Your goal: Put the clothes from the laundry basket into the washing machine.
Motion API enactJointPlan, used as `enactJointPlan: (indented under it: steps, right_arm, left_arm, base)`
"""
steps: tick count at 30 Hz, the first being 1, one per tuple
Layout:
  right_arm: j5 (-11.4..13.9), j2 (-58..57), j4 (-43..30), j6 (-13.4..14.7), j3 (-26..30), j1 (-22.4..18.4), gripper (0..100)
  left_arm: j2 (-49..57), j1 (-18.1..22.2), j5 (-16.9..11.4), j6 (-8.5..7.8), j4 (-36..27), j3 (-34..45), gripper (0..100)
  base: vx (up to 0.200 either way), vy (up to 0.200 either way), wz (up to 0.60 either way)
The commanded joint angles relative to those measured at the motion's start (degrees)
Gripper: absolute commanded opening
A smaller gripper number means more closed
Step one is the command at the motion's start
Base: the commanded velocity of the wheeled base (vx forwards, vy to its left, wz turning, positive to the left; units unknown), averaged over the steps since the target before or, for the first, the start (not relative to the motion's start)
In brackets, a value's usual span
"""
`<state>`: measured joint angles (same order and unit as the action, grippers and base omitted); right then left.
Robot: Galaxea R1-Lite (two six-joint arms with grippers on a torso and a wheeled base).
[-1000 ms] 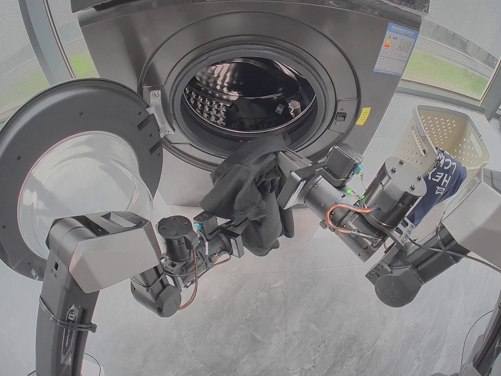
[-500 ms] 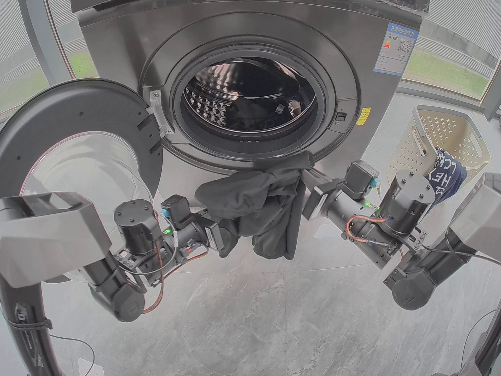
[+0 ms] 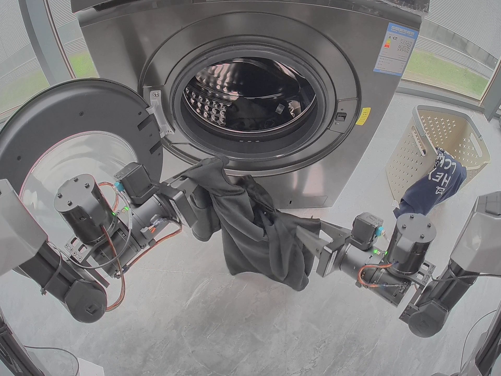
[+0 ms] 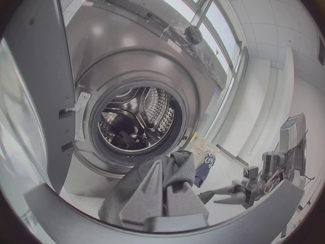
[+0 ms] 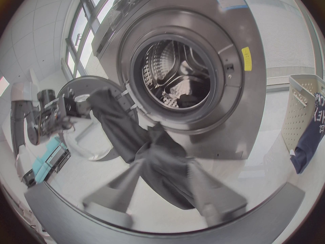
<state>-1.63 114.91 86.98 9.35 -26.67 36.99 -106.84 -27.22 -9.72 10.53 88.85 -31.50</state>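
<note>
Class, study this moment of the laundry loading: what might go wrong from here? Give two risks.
1. The black garment, pinched at one end by the left gripper, hangs mostly below the drum opening; it may miss the drum or slip to the floor.
2. Its lower folds drape over the open right gripper and may snag there.

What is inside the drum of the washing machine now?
Some dark cloth lies low in the drum. The drum's front bottom is hidden behind the opening's rim, so more may lie there.
</note>
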Motion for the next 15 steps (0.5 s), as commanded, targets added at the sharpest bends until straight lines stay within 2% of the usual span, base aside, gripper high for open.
enactJointPlan:
  steps: [1, 7, 9, 10, 15]
  right_arm:
    - [1.6, 0.8, 0.3, -0.2, 4.5, 1.8, 100]
    - [2.5, 1.7, 1.4, -0.3, 5.3, 3.0, 100]
    - [2.5, 1.7, 1.4, -0.3, 4.7, 3.2, 100]
    - [2.4, 1.8, 1.4, -0.2, 3.8, 3.0, 100]
    - [2.2, 2.6, 1.4, 0.2, -0.6, 1.8, 100]
  left_arm:
    - [3.6, -0.6, -0.3, 0.01, 0.1, -0.9, 0]
    - [6.5, -1.7, -1.1, -0.07, 0.2, -0.6, 0]
    - [7.6, -2.3, -2.1, -0.16, 0.2, -0.3, 0]
    - [8.8, -2.9, -3.1, -0.16, 0.2, -0.1, 0]
    - [10.6, -3.6, -4.4, -0.16, 0.2, 0.2, 0]
  base:
    - [0.0, 0.0, 0.0]
    - [0.0, 0.0, 0.0]
    - [0.0, 0.0, 0.0]
    - [0.0, 0.0, 0.0]
    - [0.0, 0.0, 0.0]
